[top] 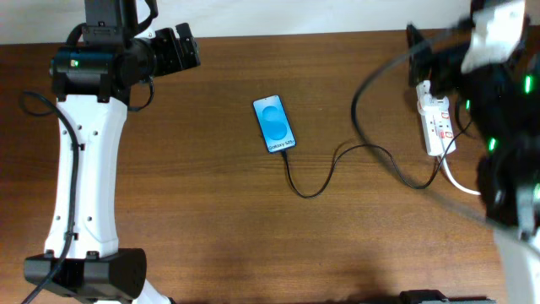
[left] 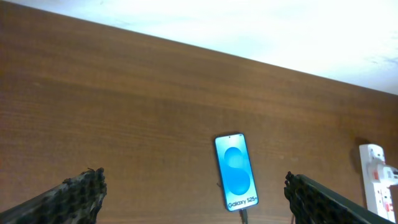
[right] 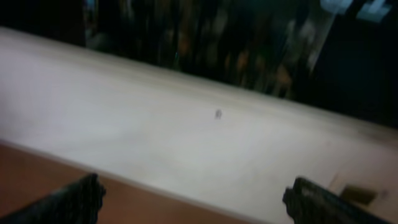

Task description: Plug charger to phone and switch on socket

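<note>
We see the phone (top: 275, 124) lying flat at mid-table (top: 211, 211), its screen up and bright blue, with black "Galaxy S25+" lettering at one end. The charger (top: 309, 195), a thin black cable, meets that lettered end, curls across the wood and runs to the socket (top: 437, 125). The socket is a white strip with red markings at the right side. The left gripper (left: 193, 180) has its fingers wide apart, holding nothing. The right gripper (right: 193, 190) is likewise spread and empty.
</note>
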